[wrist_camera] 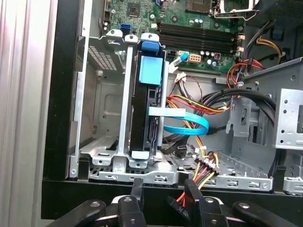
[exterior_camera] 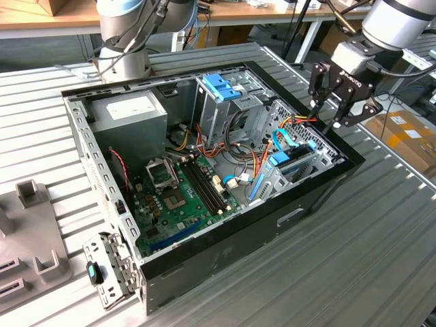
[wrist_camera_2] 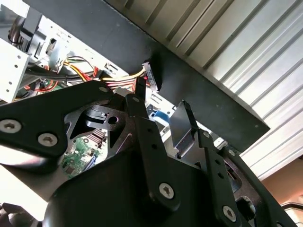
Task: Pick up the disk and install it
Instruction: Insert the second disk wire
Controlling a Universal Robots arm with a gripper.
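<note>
The disk (wrist_camera: pixel 144 118) stands on edge in the metal drive bay (wrist_camera: pixel 102 156) at the corner of the open computer case, with a light-blue plastic piece (wrist_camera: pixel 151 71) at its end. In the exterior view the disk (exterior_camera: pixel 291 162) sits low in the bay on the exterior view's right. My gripper (exterior_camera: pixel 325 116) hovers above the case's black wall, just outside that bay. Its fingers (wrist_camera: pixel 138 189) are spread apart with nothing between them, so the gripper (wrist_camera: pixel 164 189) is open and apart from the disk. In the second wrist view the gripper (wrist_camera_2: pixel 161 111) hangs over the case edge.
A blue flat cable (wrist_camera: pixel 189 124) and a red, yellow and black wire bundle (wrist_camera: pixel 203 170) lie beside the bay. The case holds a green motherboard (exterior_camera: pixel 177 197), a power supply (exterior_camera: pixel 129 112) and a cage with a blue latch (exterior_camera: pixel 221 85). A grey fixture (exterior_camera: pixel 30 225) lies on the exterior view's left.
</note>
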